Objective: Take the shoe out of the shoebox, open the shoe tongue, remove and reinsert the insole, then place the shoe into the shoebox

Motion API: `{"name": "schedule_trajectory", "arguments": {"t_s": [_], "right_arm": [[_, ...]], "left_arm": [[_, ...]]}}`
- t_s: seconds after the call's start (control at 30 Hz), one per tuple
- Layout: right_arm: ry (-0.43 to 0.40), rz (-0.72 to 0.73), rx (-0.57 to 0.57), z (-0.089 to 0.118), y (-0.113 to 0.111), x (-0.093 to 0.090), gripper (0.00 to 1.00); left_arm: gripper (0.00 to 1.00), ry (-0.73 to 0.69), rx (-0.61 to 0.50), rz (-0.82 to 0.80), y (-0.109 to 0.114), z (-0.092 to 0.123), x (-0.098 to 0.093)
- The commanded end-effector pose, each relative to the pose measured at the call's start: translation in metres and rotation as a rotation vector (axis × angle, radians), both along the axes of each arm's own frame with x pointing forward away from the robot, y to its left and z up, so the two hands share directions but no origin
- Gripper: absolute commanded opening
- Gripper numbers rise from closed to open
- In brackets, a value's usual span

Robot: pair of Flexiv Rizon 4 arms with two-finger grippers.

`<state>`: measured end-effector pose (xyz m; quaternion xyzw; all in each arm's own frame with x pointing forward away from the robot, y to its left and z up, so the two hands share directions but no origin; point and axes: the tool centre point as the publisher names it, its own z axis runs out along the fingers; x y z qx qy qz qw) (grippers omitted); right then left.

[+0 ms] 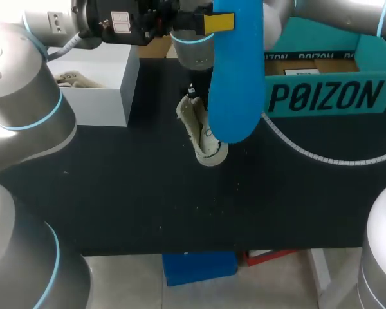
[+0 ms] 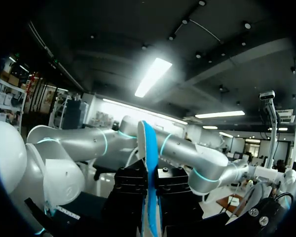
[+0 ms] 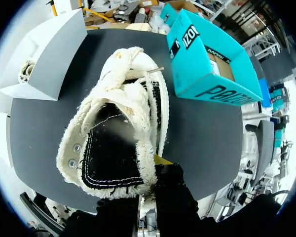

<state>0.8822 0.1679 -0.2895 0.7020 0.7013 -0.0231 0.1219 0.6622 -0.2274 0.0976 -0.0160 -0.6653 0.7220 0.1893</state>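
2 grips: left gripper [image 2: 151,186] clamps insole [image 2: 149,148] aloft; right gripper [image 3: 150,170] clamps shoe [image 3: 119,106], apart from shoebox [image 3: 200,74].

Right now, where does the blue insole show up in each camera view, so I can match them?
Head view: the insole hangs upright in the upper middle, covering part of the shoe.
Left wrist view: edge-on and upright between the left hand's fingers.
Right wrist view: not in it; the shoe fills the middle.
Shared landmark: the teal shoebox, seen in the head and right wrist views only.
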Motion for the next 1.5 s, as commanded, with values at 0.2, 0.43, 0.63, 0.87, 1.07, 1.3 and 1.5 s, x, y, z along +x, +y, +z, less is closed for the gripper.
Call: {"name": "schedule_trajectory", "arguments": {"t_s": [0.2, 0.43, 0.63, 0.87, 1.07, 1.3, 1.5], "right_arm": [[0.03, 0.032, -0.055, -0.035, 0.023, 0.0, 0.0], [0.064, -0.001, -0.077, -0.054, 0.023, -0.001, 0.0], [0.089, -0.047, -0.083, -0.07, 0.022, -0.002, 0.0], [0.106, -0.095, -0.081, -0.082, 0.022, -0.004, 0.0], [0.114, -0.146, -0.09, -0.091, 0.016, -0.008, 0.0], [0.009, -0.22, 0.102, -0.064, 0.005, -0.016, 1.0], [-0.076, -0.175, 0.405, -0.012, 0.003, -0.02, 1.0]], "left_arm": [[0.0, 0.0, 0.0, 0.003, -0.002, -0.001, -0.001], [0.0, 0.0, 0.0, 0.003, -0.002, -0.001, -0.001], [0.0, 0.0, 0.0, 0.003, -0.002, -0.001, -0.001], [0.0, 0.0, 0.0, 0.003, -0.002, -0.001, -0.001], [0.0, 0.0, 0.0, 0.003, -0.002, -0.001, -0.001], [0.0, 0.0, 0.0, 0.003, -0.002, -0.001, -0.001], [0.0, 0.0, 0.0, 0.003, -0.002, -0.001, -0.001]]}}
